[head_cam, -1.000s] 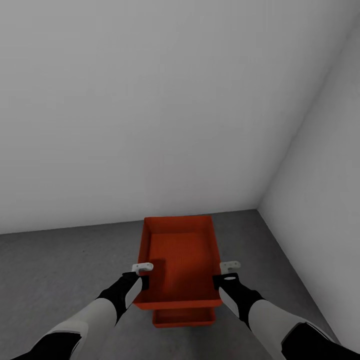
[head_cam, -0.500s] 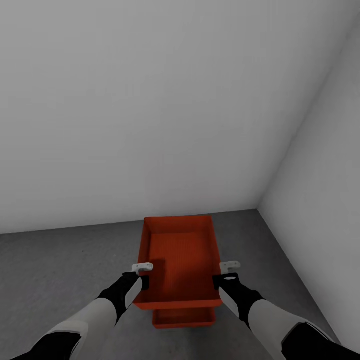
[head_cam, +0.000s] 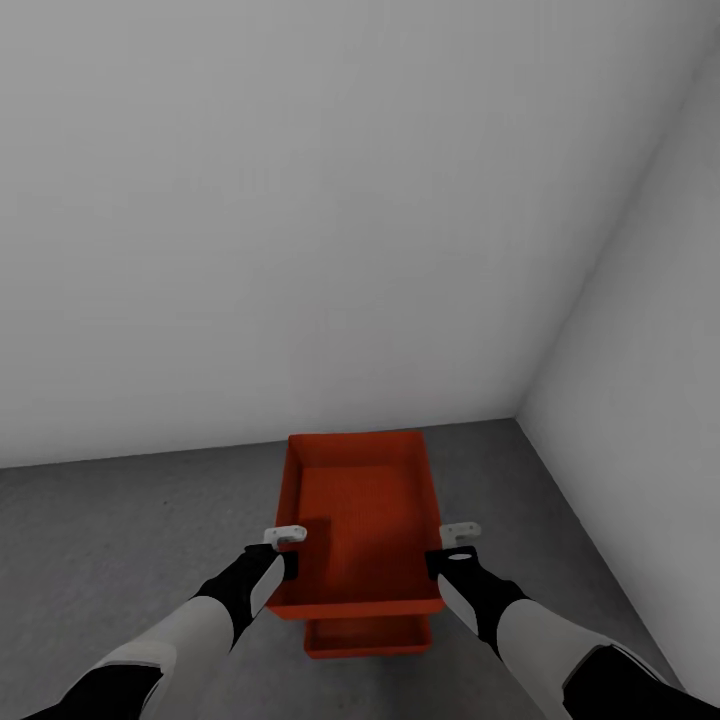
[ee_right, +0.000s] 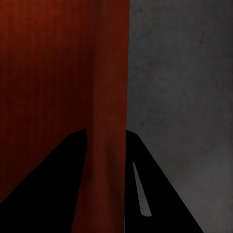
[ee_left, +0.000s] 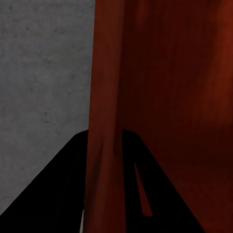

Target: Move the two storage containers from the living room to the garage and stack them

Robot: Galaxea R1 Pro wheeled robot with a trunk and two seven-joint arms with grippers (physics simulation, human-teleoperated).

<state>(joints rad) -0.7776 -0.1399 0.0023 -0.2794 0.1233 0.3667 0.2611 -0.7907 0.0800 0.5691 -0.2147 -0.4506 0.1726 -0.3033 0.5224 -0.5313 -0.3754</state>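
Two orange-red storage containers are in the garage corner. My left gripper (head_cam: 284, 546) and right gripper (head_cam: 456, 546) are each shut on a long side wall of the upper container (head_cam: 360, 515). The near end of the lower container (head_cam: 368, 636) sticks out beneath it on the dark grey floor (head_cam: 110, 530). Whether the upper one rests on the lower one I cannot tell. In the left wrist view the black fingers (ee_left: 63, 189) straddle the red wall (ee_left: 104, 87). The right wrist view shows the fingers (ee_right: 160, 194) pinching the other wall (ee_right: 111, 87) the same way.
A pale grey wall (head_cam: 300, 220) stands close behind the containers and a second wall (head_cam: 650, 380) closes the right side, forming a corner. Open dark floor stretches to the left of the boxes.
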